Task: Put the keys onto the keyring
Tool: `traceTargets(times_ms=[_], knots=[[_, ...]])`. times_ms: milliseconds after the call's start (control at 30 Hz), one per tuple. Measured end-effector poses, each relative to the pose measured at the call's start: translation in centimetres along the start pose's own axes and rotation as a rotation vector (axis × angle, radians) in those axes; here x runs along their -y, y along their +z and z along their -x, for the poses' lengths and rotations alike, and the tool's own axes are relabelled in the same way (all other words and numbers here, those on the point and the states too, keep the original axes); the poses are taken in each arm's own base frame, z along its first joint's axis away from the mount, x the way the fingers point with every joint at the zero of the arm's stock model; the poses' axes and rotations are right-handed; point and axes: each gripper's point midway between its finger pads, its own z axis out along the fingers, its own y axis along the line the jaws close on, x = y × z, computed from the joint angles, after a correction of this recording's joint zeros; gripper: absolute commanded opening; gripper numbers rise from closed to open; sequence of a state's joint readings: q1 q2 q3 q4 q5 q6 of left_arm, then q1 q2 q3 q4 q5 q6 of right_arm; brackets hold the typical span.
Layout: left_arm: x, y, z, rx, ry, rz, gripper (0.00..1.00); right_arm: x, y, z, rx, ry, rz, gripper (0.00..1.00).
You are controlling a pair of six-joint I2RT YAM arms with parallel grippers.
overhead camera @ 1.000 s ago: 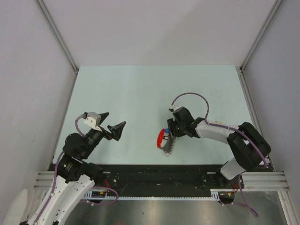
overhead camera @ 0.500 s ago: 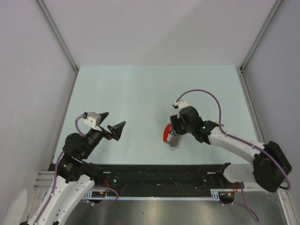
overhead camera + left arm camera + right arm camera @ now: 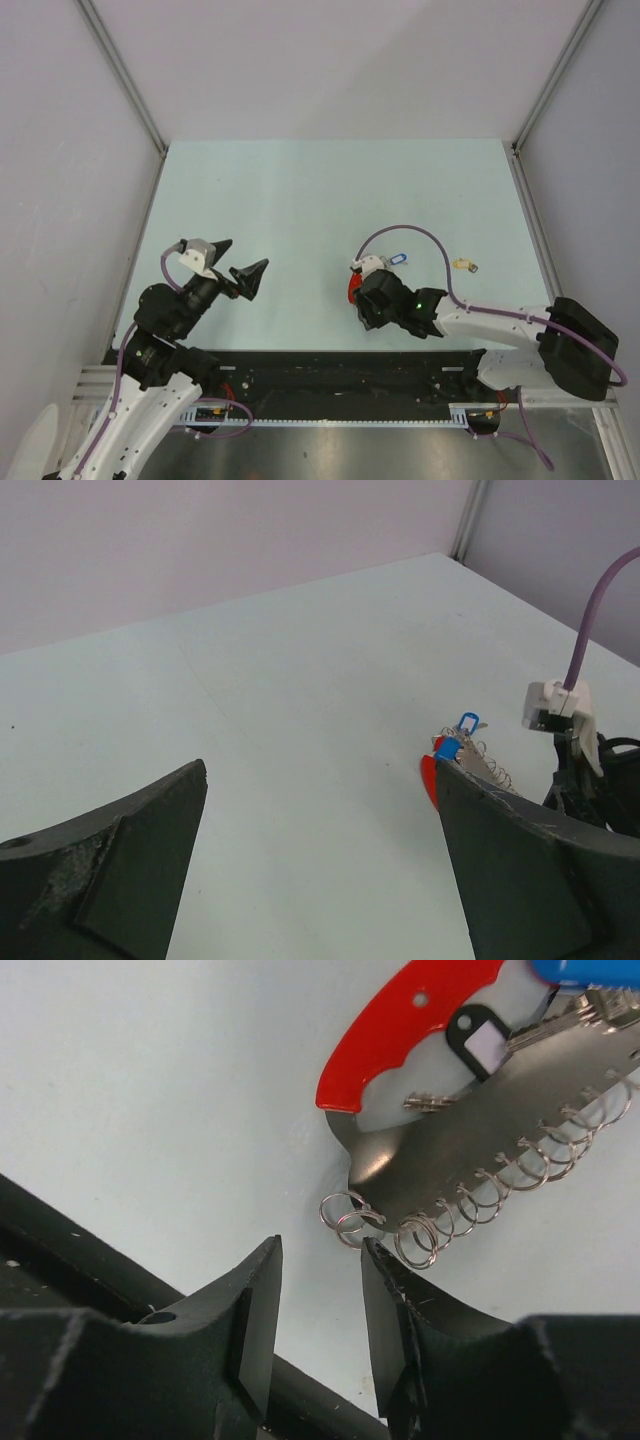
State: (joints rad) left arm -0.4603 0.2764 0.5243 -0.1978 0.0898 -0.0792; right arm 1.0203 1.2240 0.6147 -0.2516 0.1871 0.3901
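Red-ended keyring [image 3: 400, 1020] lies on the desk [image 3: 300, 190] at the right tool [image 3: 320, 1250], jaws narrowly parted, gripping nothing; left tool [image 3: 320, 780] gapes idle. Step in hand, apparently: seizing the keyring. Next: pinch its coil squarely.

- Top view: bright, even, diffuse lighting from overhead; no hard-edged shadows on the table [image 3: 300, 190], only faint soft shade close under the arms.
- Same view: sharp throughout; dull sheen on the metal strip [image 3: 330, 445] along the near edge; side walls a shade greyer than the table.
- Left wrist view: table evenly lit, free of glare; left gripper [image 3: 320, 775] dark against it, fingers [image 3: 110, 880] slightly soft at the near edge, scuffs legible.
- Right wrist view: crisp at close range; bright patches of glare on the metal of the keyring [image 3: 470, 1140], glints on its wire loops, mild gloss on its red piece.
- Same view: right gripper [image 3: 318, 1250] near-black, little surface detail; soft narrow shadow along the keyring's left edge.
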Motion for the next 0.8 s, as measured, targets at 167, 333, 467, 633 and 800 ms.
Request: traceTargets(times_ms=[167,333,467,633,800], knots=[[0.0,0.0,0.0,-0.002,0.0,0.0,1.0,0.2,1.7,-1.6,-0.051,0.004,-0.046,0.36],[0.0,0.1,-0.1,-0.005,0.0,-0.002,1.0,0.4,2.5,-1.9,-0.058,0.008,-0.063,0.33],[0.1,0.1,-0.1,-0.006,0.0,-0.008,1.0,0.4,3.2,-2.2,-0.066,0.002,-0.069,0.28],[0.2,0.1,-0.2,-0.01,-0.001,-0.014,1.0,0.6,3.6,-1.8,-0.056,0.0,-0.089,0.19],[0.2,0.3,-0.5,-0.02,-0.002,-0.016,1.0,0.6,3.5,-1.7,-0.056,-0.002,-0.088,0.19]])
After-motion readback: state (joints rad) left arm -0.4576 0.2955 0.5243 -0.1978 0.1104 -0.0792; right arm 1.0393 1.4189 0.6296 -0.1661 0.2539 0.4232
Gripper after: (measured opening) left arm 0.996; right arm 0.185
